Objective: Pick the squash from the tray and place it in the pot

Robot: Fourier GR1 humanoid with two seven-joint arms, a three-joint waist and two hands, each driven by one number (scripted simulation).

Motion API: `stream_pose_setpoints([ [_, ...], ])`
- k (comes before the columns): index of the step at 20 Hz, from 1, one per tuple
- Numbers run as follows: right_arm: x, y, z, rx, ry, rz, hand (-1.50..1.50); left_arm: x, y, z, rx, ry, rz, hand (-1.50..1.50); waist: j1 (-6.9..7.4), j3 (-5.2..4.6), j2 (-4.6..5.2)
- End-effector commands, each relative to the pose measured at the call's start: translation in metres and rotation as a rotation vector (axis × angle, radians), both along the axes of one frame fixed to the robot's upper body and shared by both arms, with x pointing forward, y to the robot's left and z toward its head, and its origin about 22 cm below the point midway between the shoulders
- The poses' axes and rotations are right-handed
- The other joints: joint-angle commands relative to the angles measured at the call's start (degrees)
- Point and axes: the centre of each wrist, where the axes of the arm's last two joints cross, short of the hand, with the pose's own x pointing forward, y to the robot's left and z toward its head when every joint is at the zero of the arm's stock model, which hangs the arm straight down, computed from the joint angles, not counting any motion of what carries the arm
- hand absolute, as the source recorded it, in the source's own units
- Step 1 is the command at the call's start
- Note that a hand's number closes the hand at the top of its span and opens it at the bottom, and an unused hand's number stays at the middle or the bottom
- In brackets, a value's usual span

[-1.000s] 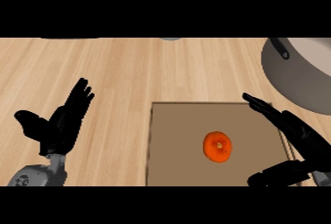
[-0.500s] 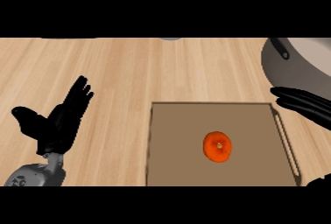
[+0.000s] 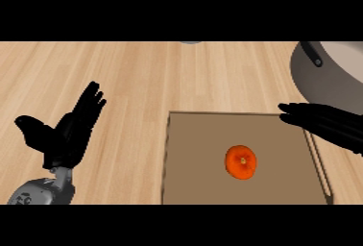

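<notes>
The squash [image 3: 241,162] lay untouched near the middle of the tray [image 3: 197,158]: small, rounded, probably stiff and smooth, best pinched across its sides. Left of the tray the left robot hand [image 3: 66,133] rested, fingers straight. At the tray's far right corner the right robot hand [image 3: 322,123] hovered, fingers extended, holding nothing. Beyond the tray stood the pot [image 3: 327,77].

Even, soft, fairly bright light across the pale wood bench [image 3: 177,77]; no glare or hot spots; shadows barely visible, none distinct beneath the squash [image 3: 242,162]; the black hands show as flat dark shapes with little surface detail; no edge distortion noticeable.
</notes>
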Motion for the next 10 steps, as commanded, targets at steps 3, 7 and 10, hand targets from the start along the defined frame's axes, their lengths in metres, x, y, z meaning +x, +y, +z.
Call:
stream_pose_setpoints([
  [3,0.012,0.026,-0.013,-0.070,0.048,-0.060,-1.50,0.003,0.005,0.014,0.003,-0.009,0.008,0.00,0.41,0.06,0.11],
  [7,0.002,0.046,-0.034,-0.153,0.088,-0.059,-1.50,-0.003,0.004,0.009,0.005,-0.008,0.010,0.00,0.12,0.07,0.02],
  [10,0.007,0.040,-0.045,-0.226,0.092,-0.059,-1.50,0.006,-0.013,0.002,-0.014,-0.003,0.003,0.00,-0.26,0.09,0.04],
])
